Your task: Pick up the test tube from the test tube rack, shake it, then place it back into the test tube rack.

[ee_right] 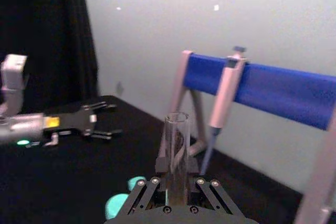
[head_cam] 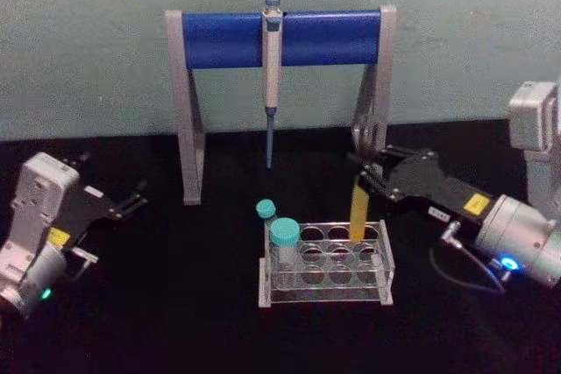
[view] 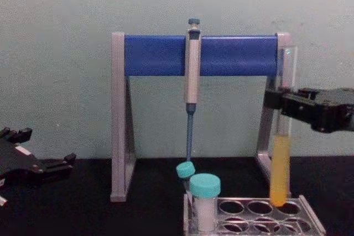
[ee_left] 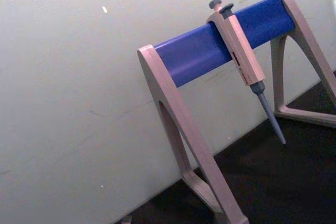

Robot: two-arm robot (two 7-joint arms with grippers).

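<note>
The right gripper (head_cam: 361,177) clamps the upright test tube (head_cam: 359,212) above its liquid, tip at a rear hole of the test tube rack (head_cam: 329,292). The left gripper (head_cam: 136,199) rests well apart, fingers spread.

Stand (head_cam: 228,38) and hanging pipette (head_cam: 273,59) close behind test tube rack (head_cam: 324,292), teal-capped vials (head_cam: 285,234) at its left end, open table (head_cam: 158,304) alongside

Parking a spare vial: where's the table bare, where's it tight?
Bare: table between the left pincer and the test tube rack, and the strip in front of the rack. Tight: rack's back right, where the right pincer holds the test tube.
</note>
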